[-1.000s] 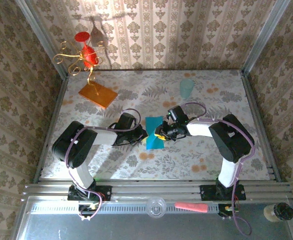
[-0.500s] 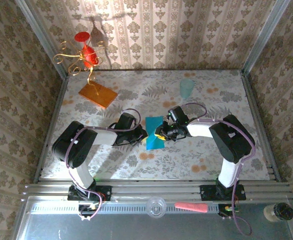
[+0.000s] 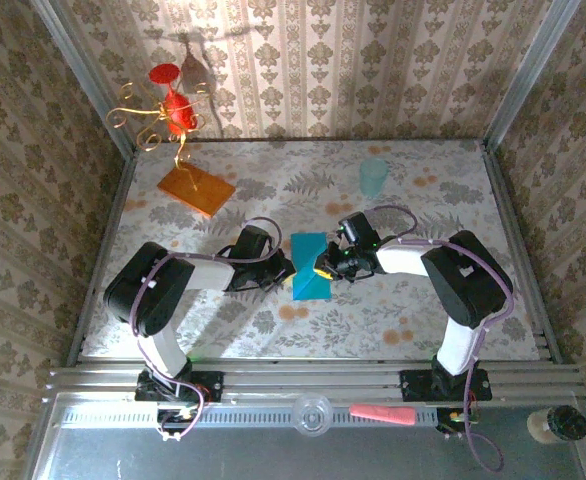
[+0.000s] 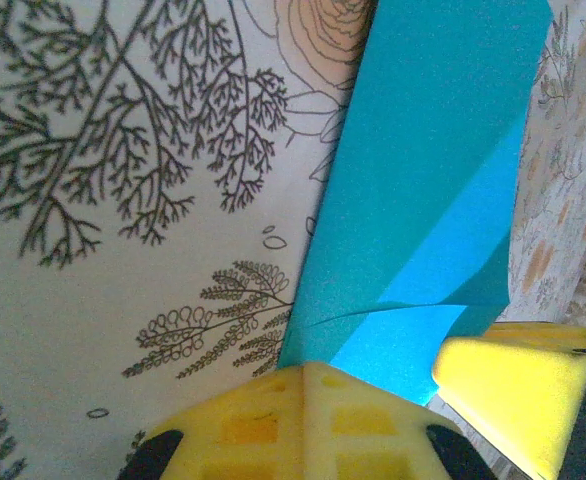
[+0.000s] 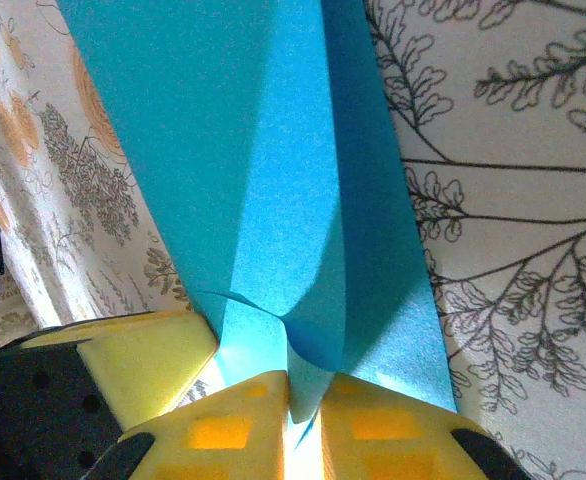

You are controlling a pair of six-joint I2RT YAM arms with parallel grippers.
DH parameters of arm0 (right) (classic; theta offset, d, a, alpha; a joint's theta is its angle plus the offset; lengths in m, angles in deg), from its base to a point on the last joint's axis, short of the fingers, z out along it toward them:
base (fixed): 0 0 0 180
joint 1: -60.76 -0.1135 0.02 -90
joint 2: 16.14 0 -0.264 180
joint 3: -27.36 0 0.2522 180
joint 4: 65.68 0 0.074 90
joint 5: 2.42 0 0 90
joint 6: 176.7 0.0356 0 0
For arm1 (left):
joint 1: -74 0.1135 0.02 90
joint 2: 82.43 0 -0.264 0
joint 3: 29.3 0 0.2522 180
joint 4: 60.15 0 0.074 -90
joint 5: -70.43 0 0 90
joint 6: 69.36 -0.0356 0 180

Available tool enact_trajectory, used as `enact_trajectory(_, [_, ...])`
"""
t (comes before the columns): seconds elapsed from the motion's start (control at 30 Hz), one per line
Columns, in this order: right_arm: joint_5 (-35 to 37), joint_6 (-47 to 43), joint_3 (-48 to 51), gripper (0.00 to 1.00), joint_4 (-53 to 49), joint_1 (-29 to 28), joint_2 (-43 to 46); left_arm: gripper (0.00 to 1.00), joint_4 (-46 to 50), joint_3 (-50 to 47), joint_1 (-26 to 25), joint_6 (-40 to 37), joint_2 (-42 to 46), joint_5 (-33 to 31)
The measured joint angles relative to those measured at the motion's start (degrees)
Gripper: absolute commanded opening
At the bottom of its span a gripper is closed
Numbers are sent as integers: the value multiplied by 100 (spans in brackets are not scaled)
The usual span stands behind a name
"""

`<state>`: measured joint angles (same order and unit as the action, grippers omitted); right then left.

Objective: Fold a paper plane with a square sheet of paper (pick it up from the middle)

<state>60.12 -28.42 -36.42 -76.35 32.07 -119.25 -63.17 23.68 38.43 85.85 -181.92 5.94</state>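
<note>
Flanking one partly folded teal sheet (image 3: 309,266) at frame centre on the surface (image 3: 373,320), the right end effector (image 3: 325,268) pinches its edge; the left end effector (image 3: 284,271) sits clenched at the opposite edge.

Orange slab (image 3: 196,190) back left beside gold-wire red ornament (image 3: 169,112); mint cup (image 3: 373,176) back right.

The sheet of paper (image 3: 309,266) lay mid-worktop (image 3: 403,320), with the left gripper (image 3: 290,272) touching its left edge and the right gripper (image 3: 323,270) touching its right. Behind it to the left lay a slab (image 3: 195,189), with a wire stand (image 3: 168,110) behind that in the far-left corner. A cup (image 3: 373,176) stood behind the sheet to the right.
</note>
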Motion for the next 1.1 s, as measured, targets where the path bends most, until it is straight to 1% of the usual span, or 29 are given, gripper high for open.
enact_trajectory(0.27, [-42,7,0,15,164,-48,-2,0,90,26,0,-4,28,-4])
enact_trajectory(0.4, [-42,4,0,10,208,-61,-2,6,275,28,0,-11,144,-52])
enact_trajectory(0.47, [-42,-2,0,9,214,-61,-2,12,404,28,7,-44,280,-90])
enact_trajectory(0.57, [-37,-90,0,9,214,-52,24,26,566,26,74,-116,625,-140])
enact_trajectory(0.63, [-37,-168,0,9,214,-22,138,37,697,26,181,-205,955,-157])
enact_trajectory(0.7, [-37,-291,0,8,223,20,376,50,831,24,326,-330,1366,-179])
enact_trajectory(0.83, [-46,-562,-13,8,369,144,1025,69,1056,22,538,-625,2105,-304])
enact_trajectory(0.93, [-153,-686,-52,9,555,216,1394,80,1147,22,557,-874,2498,-345])
enact_trajectory(1.03, [-348,-719,-94,9,798,258,1611,87,1008,15,557,-968,2638,-275])
enact_trajectory(1.1, [-492,-710,-136,9,951,262,1679,90,704,-39,555,-942,2645,-166])
